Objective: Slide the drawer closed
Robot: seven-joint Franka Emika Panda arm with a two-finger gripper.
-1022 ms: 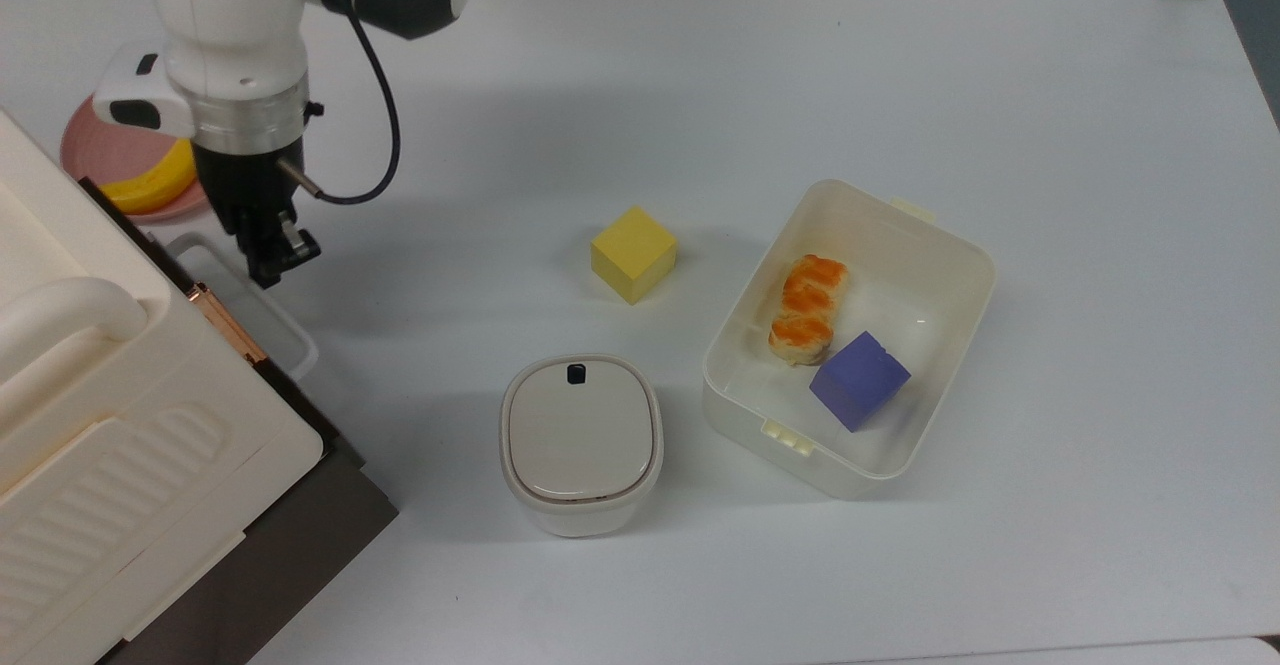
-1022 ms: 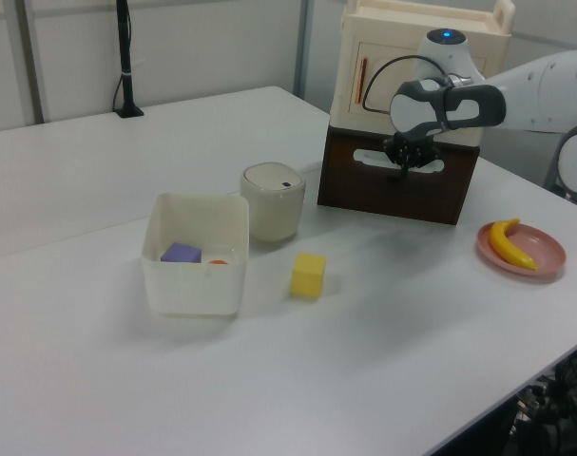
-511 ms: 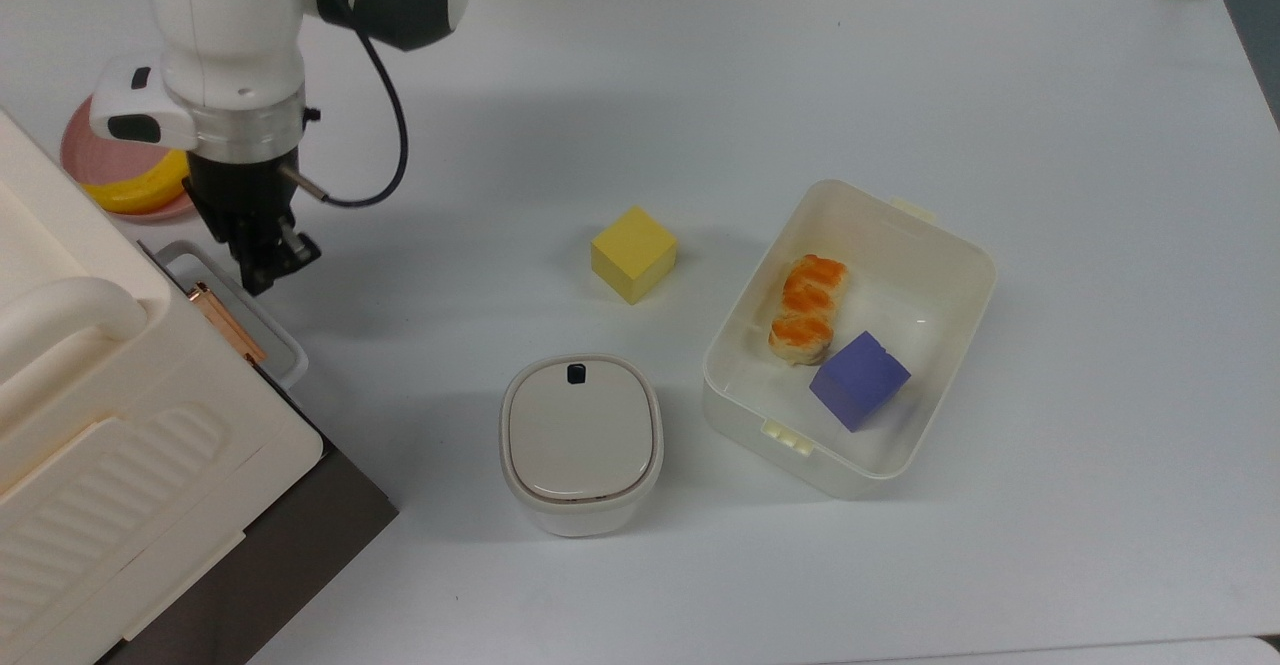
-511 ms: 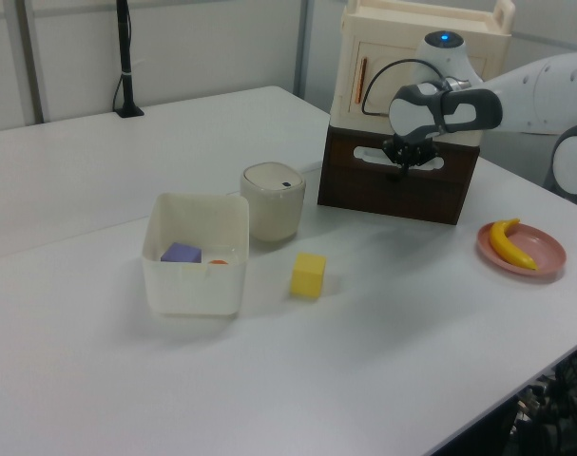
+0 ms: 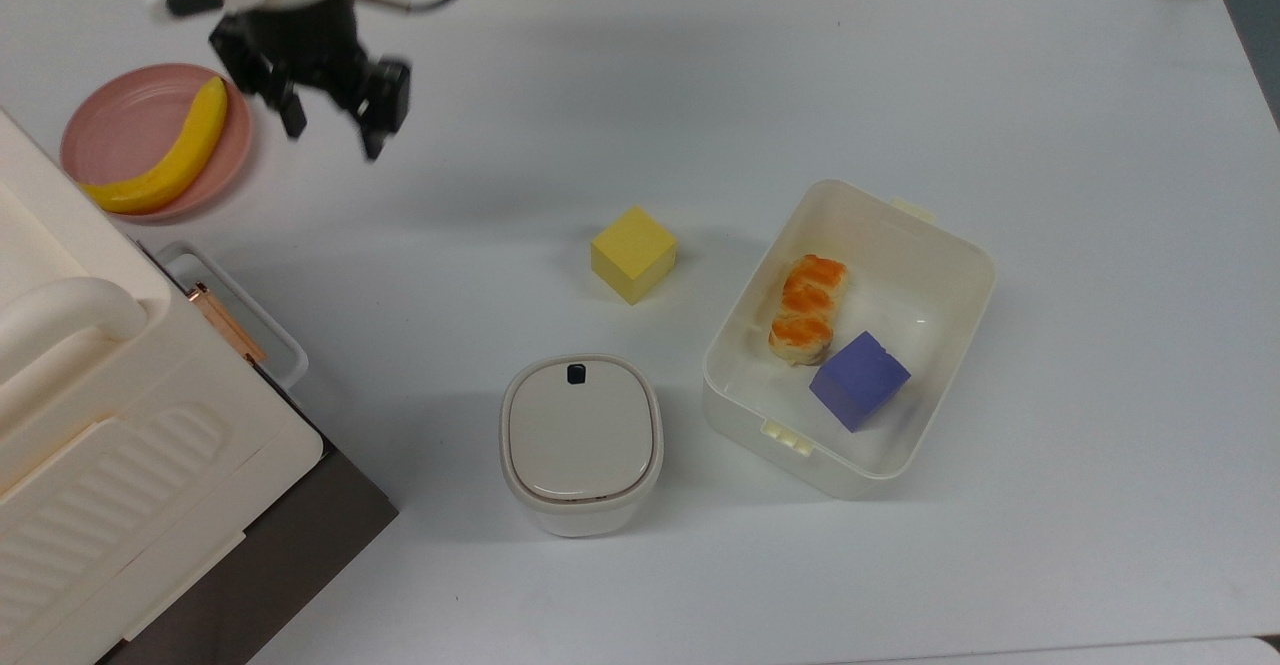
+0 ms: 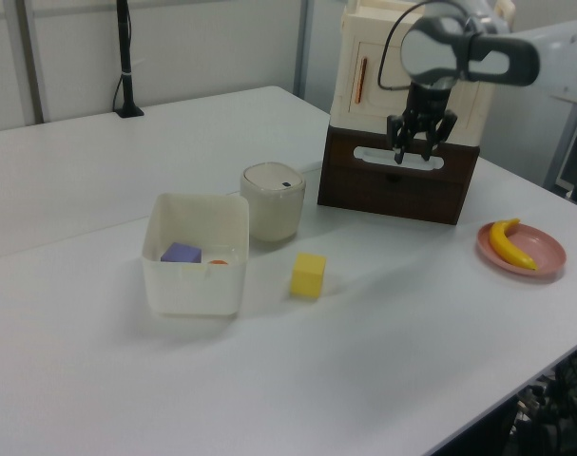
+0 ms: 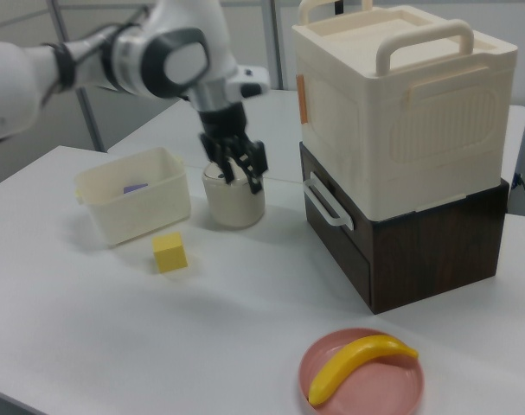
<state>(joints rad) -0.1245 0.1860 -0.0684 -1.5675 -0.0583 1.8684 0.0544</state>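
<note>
The white tabletop [image 5: 760, 75] is carrying everything. At the top view's eight o'clock, the dark brown box drawer with a white loop handle [image 7: 400, 246] is sitting pushed in under the cream ribbed cabinet body [image 7: 400, 112]. At the top view's eleven o'clock, the black two-finger gripper [image 5: 333, 123] is hanging in the air with fingers spread, grasping nothing, beside the pink plate [image 5: 120, 120] holding a yellow banana [image 5: 165, 160].

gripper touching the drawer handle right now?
Apart. In the top view the gripper hangs open over bare table beside the pink plate, well away from the drawer's white handle.
</note>
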